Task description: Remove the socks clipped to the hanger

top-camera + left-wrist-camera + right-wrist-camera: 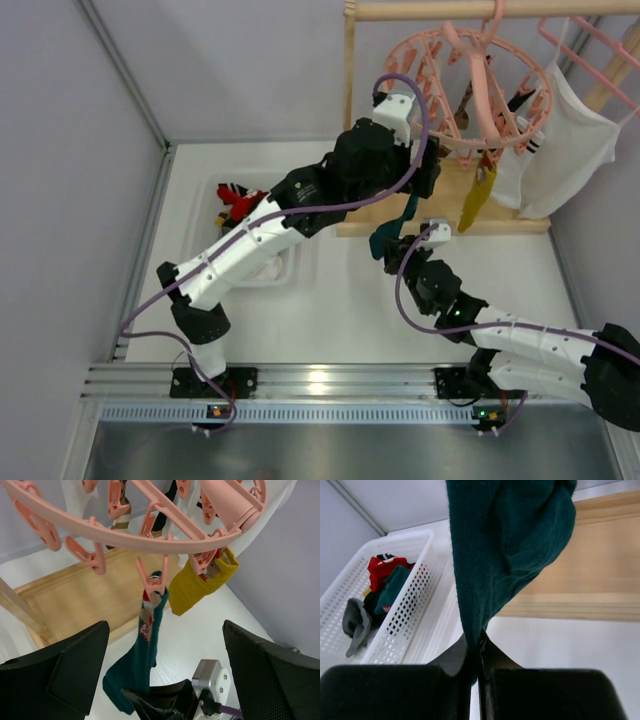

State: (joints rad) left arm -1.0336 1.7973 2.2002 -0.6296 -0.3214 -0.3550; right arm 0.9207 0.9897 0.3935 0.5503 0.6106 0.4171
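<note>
The right gripper (479, 660) is clamped on the lower end of the teal sock (142, 652), which hangs pegged to the pink ring hanger (120, 539). The left gripper (165, 680) has its jaws wide apart. The white basket (412, 612) holds red, teal and grey socks (382, 572).

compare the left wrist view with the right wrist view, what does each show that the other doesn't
Only the left wrist view: the pink ring hanger, its peg gripping the top of the teal sock, a mustard sock clipped beside it, and the open left pincer.
Only the right wrist view: the white basket holding red, teal and grey items.
Both: the teal sock, the right pincer shut on its lower end, and the wooden base.
</note>
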